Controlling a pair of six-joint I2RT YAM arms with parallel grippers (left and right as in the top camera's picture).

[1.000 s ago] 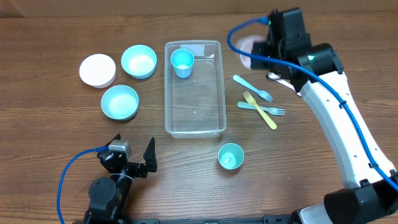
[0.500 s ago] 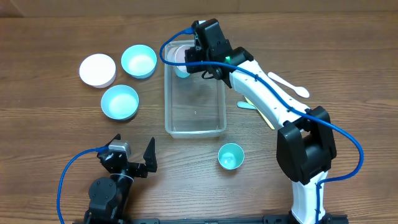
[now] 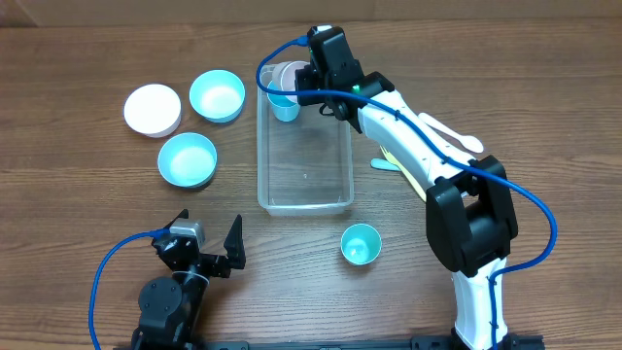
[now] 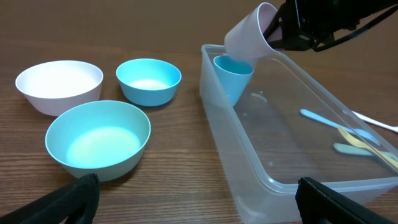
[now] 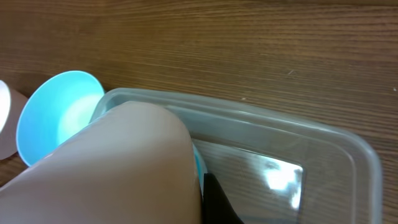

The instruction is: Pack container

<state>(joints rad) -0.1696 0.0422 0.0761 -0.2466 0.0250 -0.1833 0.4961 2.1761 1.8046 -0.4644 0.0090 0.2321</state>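
Observation:
The clear rectangular container lies mid-table, with a light-blue cup standing in its far end. My right gripper is shut on a white cup and holds it tilted just above the blue cup; the left wrist view shows the white cup over the blue cup in the container. In the right wrist view the white cup fills the lower left of the frame over the container's rim. My left gripper is open and empty at the near left.
Two light-blue bowls and a white bowl sit left of the container. Another light-blue cup stands near the container's front right. A white spoon and partly hidden forks lie to the right.
My right arm swung from the far right to the container's far end with the white cup, then shifted it slightly right over the blue cup. The left arm has not moved.

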